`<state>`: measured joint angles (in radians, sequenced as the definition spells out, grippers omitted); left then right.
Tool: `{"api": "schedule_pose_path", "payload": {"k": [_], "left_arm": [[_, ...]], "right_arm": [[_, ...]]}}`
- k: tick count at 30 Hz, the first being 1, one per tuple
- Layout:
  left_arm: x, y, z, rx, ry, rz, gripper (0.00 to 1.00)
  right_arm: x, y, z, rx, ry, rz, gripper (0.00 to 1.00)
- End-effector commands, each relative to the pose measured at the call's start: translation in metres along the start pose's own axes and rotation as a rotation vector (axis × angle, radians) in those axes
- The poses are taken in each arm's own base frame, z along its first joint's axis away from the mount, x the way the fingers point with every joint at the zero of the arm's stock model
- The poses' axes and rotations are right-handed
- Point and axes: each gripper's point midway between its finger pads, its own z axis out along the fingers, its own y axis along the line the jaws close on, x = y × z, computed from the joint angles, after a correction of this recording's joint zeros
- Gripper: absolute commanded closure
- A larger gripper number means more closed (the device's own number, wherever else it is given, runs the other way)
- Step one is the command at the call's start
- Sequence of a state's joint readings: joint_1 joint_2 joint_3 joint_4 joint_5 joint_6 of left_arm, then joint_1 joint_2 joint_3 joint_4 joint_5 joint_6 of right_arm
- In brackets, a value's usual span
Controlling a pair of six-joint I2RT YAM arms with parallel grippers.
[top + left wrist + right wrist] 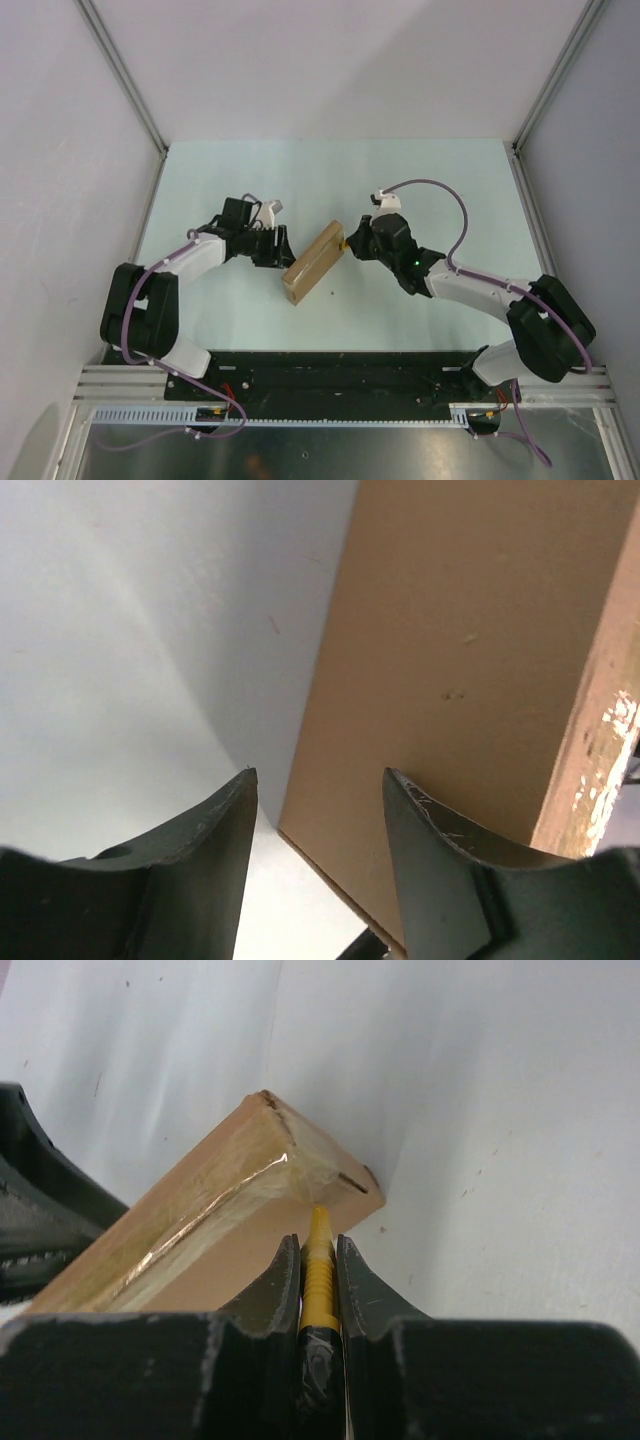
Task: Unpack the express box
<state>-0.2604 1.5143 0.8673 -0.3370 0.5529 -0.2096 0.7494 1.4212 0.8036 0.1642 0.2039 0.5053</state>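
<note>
The express box (313, 263) is a flat brown cardboard box standing on its long edge at the table's middle, closed, with clear tape along its top edge (215, 1210). My left gripper (279, 248) is open at the box's left face (470, 650), one finger in front of that face. My right gripper (352, 243) is shut on the yellow utility knife (319, 1260). The knife's tip touches the taped far end of the box.
The pale green table top (420, 180) is ringed by white walls with metal posts at the back corners (160, 148). A black base rail (330, 375) runs along the near edge.
</note>
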Motion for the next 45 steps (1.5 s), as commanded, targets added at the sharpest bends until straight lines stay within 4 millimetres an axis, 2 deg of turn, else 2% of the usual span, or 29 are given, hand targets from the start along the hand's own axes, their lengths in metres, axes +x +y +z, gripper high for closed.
{"api": "schedule_pose_path", "payload": {"k": [1, 7, 8, 10, 15, 19, 20, 21, 22, 23, 24, 25, 26, 27, 29, 30, 31, 33, 36, 37, 38, 39, 40, 41, 43, 44, 45], "left_arm": [[0.006, -0.029, -0.004, 0.168, 0.043, -0.041, 0.42], [0.016, -0.042, -0.001, 0.248, 0.093, -0.068, 0.42], [0.017, -0.043, 0.0, 0.253, 0.096, -0.068, 0.42], [0.018, -0.046, 0.001, 0.259, 0.101, -0.06, 0.41], [0.016, -0.052, 0.005, 0.28, 0.102, -0.045, 0.4], [0.008, -0.043, 0.006, 0.209, 0.069, -0.042, 0.42], [0.002, -0.042, 0.003, 0.185, 0.041, -0.034, 0.42], [-0.008, -0.031, 0.001, 0.105, -0.003, -0.033, 0.43], [-0.015, -0.025, -0.003, 0.062, -0.038, -0.033, 0.43], [-0.029, -0.023, -0.013, 0.017, -0.1, -0.016, 0.43], [-0.04, -0.012, -0.02, -0.063, -0.152, -0.017, 0.43], [-0.048, -0.01, -0.027, -0.098, -0.191, -0.007, 0.42], [-0.06, -0.01, -0.036, -0.125, -0.237, 0.01, 0.4], [-0.071, -0.016, -0.05, -0.14, -0.295, 0.04, 0.34], [-0.085, -0.022, -0.067, -0.16, -0.361, 0.09, 0.3], [-0.096, -0.032, -0.082, -0.152, -0.409, 0.142, 0.26], [-0.1, -0.039, -0.088, -0.144, -0.428, 0.176, 0.24], [-0.111, -0.05, -0.101, -0.147, -0.472, 0.268, 0.2], [-0.126, -0.063, -0.11, -0.135, -0.509, 0.347, 0.17], [-0.13, -0.062, -0.104, -0.131, -0.496, 0.347, 0.17], [-0.142, -0.073, -0.108, -0.103, -0.514, 0.369, 0.17], [-0.146, -0.078, -0.105, -0.09, -0.508, 0.374, 0.17], [-0.149, -0.074, -0.092, -0.091, -0.479, 0.367, 0.18], [-0.16, -0.081, -0.094, -0.083, -0.493, 0.387, 0.2], [-0.164, -0.087, -0.083, -0.066, -0.472, 0.4, 0.23], [-0.166, -0.09, -0.076, -0.047, -0.455, 0.419, 0.26], [-0.162, -0.1, -0.071, -0.004, -0.436, 0.44, 0.27]], "right_arm": [[-0.044, 0.017, 0.015, -0.054, -0.122, 0.042, 1.0], [-0.049, 0.028, 0.039, -0.102, -0.121, 0.024, 1.0], [-0.053, 0.035, 0.041, -0.125, -0.124, 0.022, 1.0], [-0.05, 0.038, 0.049, -0.133, -0.111, 0.013, 1.0], [-0.047, 0.049, 0.056, -0.183, -0.082, -0.008, 1.0], [-0.053, 0.044, 0.049, -0.153, -0.08, -0.022, 1.0], [-0.063, 0.041, 0.044, -0.134, -0.105, -0.022, 1.0], [-0.069, 0.041, 0.04, -0.129, -0.116, -0.025, 1.0], [-0.07, 0.037, 0.036, -0.109, -0.11, -0.03, 1.0], [-0.084, 0.035, 0.027, -0.089, -0.143, -0.035, 1.0], [-0.09, 0.032, 0.022, -0.075, -0.154, -0.04, 1.0], [-0.091, 0.03, 0.016, -0.058, -0.147, -0.046, 1.0], [-0.098, 0.027, 0.01, -0.034, -0.164, -0.046, 1.0], [-0.107, 0.027, -0.001, -0.033, -0.185, -0.047, 1.0], [-0.111, 0.021, -0.014, 0.003, -0.185, -0.053, 1.0], [-0.117, 0.023, -0.025, -0.002, -0.197, -0.054, 1.0], [-0.109, 0.018, -0.03, 0.018, -0.161, -0.063, 1.0], [-0.106, 0.017, -0.048, 0.029, -0.142, -0.08, 1.0], [-0.095, 0.033, -0.069, -0.008, -0.111, -0.152, 1.0], [-0.093, 0.049, -0.081, -0.054, -0.118, -0.188, 1.0], [-0.091, 0.056, -0.088, -0.068, -0.12, -0.199, 1.0], [-0.086, 0.065, -0.094, -0.089, -0.119, -0.213, 1.0], [-0.079, 0.085, -0.106, -0.136, -0.126, -0.254, 1.0], [-0.073, 0.095, -0.112, -0.157, -0.127, -0.282, 1.0], [-0.068, 0.108, -0.121, -0.153, -0.154, -0.323, 1.0], [-0.051, 0.126, -0.129, -0.202, -0.138, -0.379, 1.0], [-0.045, 0.133, -0.131, -0.214, -0.138, -0.394, 1.0]]}}
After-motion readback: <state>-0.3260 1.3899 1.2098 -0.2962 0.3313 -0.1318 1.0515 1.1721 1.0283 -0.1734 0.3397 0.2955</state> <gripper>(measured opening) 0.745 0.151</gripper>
